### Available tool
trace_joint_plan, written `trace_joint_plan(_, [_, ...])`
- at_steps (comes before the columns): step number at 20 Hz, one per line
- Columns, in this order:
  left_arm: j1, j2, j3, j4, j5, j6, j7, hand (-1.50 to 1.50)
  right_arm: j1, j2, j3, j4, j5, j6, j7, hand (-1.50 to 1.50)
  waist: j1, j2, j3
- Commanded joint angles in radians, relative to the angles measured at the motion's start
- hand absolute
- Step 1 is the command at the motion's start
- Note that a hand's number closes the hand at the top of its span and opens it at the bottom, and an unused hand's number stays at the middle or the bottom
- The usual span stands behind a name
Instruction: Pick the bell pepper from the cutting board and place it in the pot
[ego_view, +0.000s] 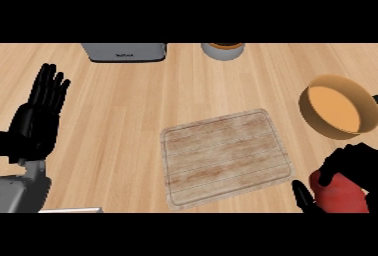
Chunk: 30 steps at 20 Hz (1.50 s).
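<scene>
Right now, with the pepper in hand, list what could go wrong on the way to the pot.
The right hand curls round the red bell pepper at the view's lower right edge, partly hiding it, so a slip would be hard to spot. The pot stands upright, its opening facing up, but the pepper may strike the rim or roll off.

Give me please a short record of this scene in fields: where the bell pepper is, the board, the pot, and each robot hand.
bell pepper: red, held in the right robot hand, off the board, near the view's lower right
cutting board: bare, at the counter's middle
pot: right of the board, nothing in it
left robot hand: open, fingers up, resting at the left edge
back edge: grey toaster, grey container
</scene>
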Motion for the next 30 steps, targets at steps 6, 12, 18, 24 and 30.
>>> trace_joint_plan(6, [-0.078,-0.017,-0.007,0.042,-0.014,0.02,0.033,0.0,-0.152,-0.133,-0.517,0.148,-0.387,0.172,-0.113,1.5,0.003,0.021,0.008])
trace_joint_plan(12, [-0.069,0.005,0.003,-0.001,-0.001,0.01,0.061,0.0,-0.286,-0.314,-0.746,0.581,-0.514,0.111,-0.329,1.5,0.027,0.024,0.009])
trace_joint_plan(18, [-0.038,-0.032,-0.028,0.016,-0.019,-0.008,-0.004,0.0,-0.403,-0.441,-0.731,0.973,-0.487,0.053,-0.515,1.5,0.042,0.027,0.008])
trace_joint_plan(24, [-0.105,-0.052,-0.037,0.052,-0.045,0.026,0.031,0.0,-0.52,-0.511,-0.683,1.323,-0.399,-0.099,-0.691,1.5,0.047,0.032,0.009])
trace_joint_plan(30, [-0.093,-0.058,-0.024,0.077,-0.027,0.005,0.001,0.0,-0.67,-0.538,-0.572,1.554,-0.275,-0.168,-0.666,1.5,0.054,0.033,0.008])
